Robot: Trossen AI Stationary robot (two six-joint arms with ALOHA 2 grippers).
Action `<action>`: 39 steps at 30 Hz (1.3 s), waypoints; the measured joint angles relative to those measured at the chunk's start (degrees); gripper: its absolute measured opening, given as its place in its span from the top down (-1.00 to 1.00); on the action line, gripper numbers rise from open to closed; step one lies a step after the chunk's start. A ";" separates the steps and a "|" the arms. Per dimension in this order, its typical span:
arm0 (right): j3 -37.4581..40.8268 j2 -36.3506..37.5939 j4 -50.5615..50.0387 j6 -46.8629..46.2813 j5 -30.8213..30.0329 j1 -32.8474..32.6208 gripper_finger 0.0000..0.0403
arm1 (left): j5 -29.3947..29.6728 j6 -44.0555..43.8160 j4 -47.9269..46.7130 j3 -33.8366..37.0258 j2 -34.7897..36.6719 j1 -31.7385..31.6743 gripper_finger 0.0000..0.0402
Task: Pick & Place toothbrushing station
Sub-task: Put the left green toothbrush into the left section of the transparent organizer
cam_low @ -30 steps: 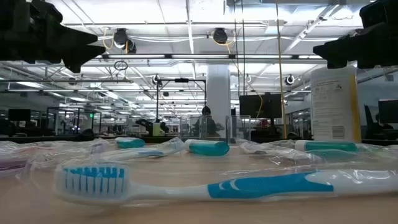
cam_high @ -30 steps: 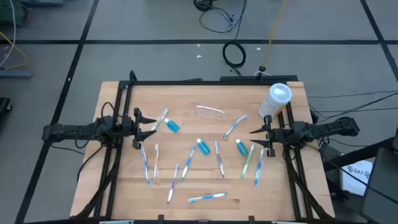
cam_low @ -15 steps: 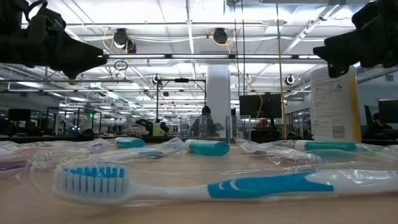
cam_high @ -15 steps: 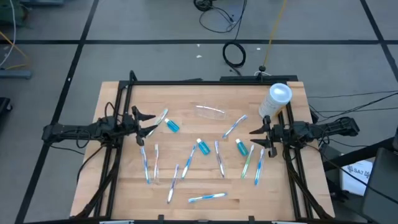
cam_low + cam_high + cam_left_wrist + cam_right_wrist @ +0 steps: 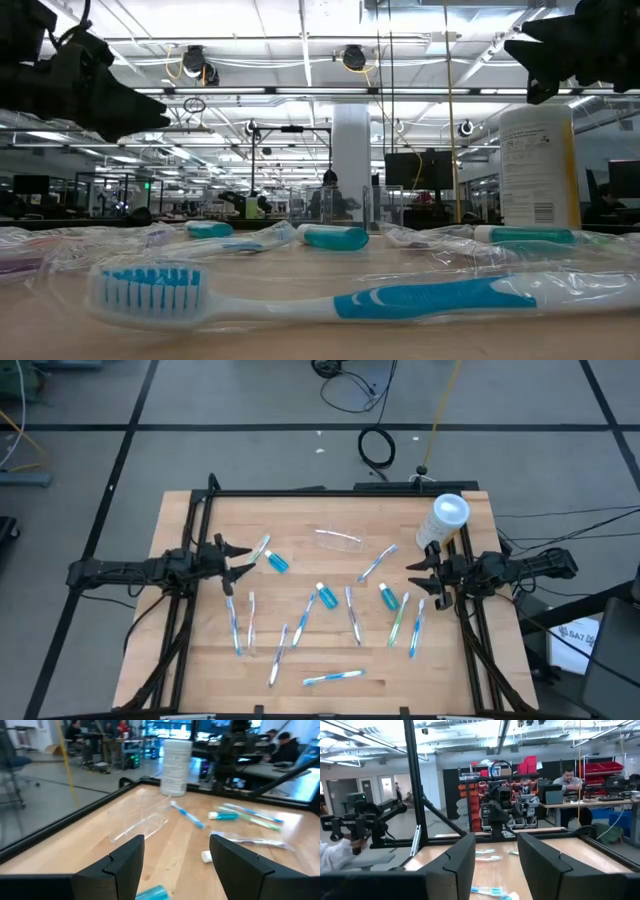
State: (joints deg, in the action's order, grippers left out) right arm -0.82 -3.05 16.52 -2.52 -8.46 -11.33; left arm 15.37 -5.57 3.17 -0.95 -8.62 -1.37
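Note:
The toothbrushing station [image 5: 339,540] is a small clear plastic holder lying on the wooden table at far centre; it also shows in the left wrist view [image 5: 141,817]. My left gripper [image 5: 248,560] is open and empty above the table's left side, pointing toward the holder from some way off. My right gripper [image 5: 413,580] is open and empty above the table's right side, beside the toothbrushes. In the low view the left gripper [image 5: 130,105] and right gripper [image 5: 520,50] both hang well above the table.
Several blue-and-white toothbrushes [image 5: 349,614] and teal bottles lie scattered over the table's middle and near part. A whitish cylinder with a round white top [image 5: 448,520] stands at the far right corner. A dark frame rail [image 5: 330,491] runs along the far edge.
My left gripper has come down a little. My right gripper has risen a little. Both stay open, and nothing on the table has moved.

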 joint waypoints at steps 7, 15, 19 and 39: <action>0.00 -0.97 -0.04 5.64 -18.76 0.00 0.31 | 3.68 -2.87 -1.43 -0.46 -6.50 -4.21 -0.16; 0.00 -5.40 -0.04 -11.77 -32.52 0.06 0.31 | 6.81 -16.05 -3.86 -2.48 -21.56 -12.96 -0.15; 0.00 -8.85 -0.03 -14.30 -32.84 0.11 0.31 | 1.07 -15.76 -6.29 -7.33 -29.04 -16.72 -0.15; -3.94 -33.80 26.91 -9.84 -27.26 0.15 0.31 | -2.43 -11.31 -8.69 -19.65 -59.72 -25.14 -0.15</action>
State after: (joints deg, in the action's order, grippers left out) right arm -4.76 -36.85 43.43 -12.36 -35.72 -11.18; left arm 12.94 -16.88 -5.52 -20.60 -68.34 -26.51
